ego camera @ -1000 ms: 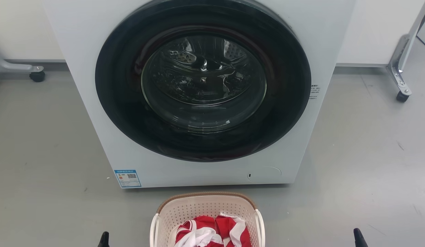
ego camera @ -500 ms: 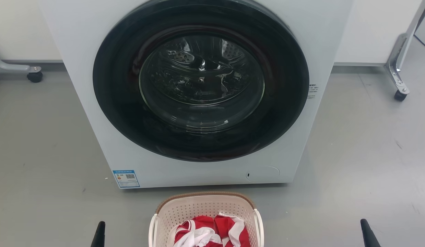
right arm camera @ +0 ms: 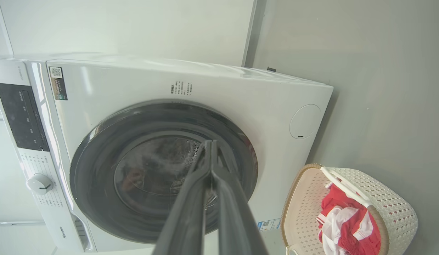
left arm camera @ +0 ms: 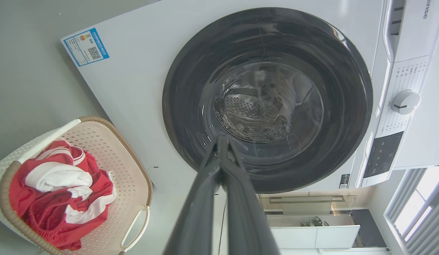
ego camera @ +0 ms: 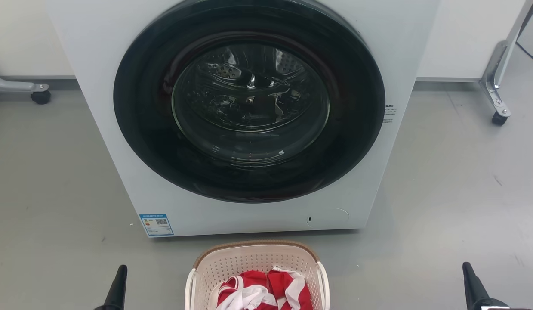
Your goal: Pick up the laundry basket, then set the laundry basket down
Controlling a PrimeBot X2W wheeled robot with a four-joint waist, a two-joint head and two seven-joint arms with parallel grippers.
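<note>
Laundry basket (ego camera: 249, 260), cream and perforated, with a brown woven-look rim and a white handle on each side, standing on the grey floor (ego camera: 47, 193) at the near middle of the head view, between the two tools and touching neither. Red-and-white clothing (ego camera: 262, 290) lies heaped inside it. Left tool (ego camera: 121, 270) rises at the lower left, well apart from the basket's left handle; right tool (ego camera: 466, 268) rises at the lower right, farther out from the right handle. Each wrist view shows its own tool's two long dark fingers pressed together at the tips, clamped on nothing and pointing toward the machine's door. Beyond the basket, across a narrow strip of bare floor, stands a white front-loading washing machine (ego camera: 98, 129); its round dark door (ego camera: 249, 185) is closed, and the steel drum shows through the glass. A blue label (ego camera: 156, 224) sits at the lower left corner of the machine's front, a small round cover (ego camera: 328, 216) at the lower right. Farthest back, near the floor's far edge by the pale wall, grey metal frames end in a left castor (ego camera: 40, 97) and a right castor (ego camera: 498, 118), one on either side of the machine.
</note>
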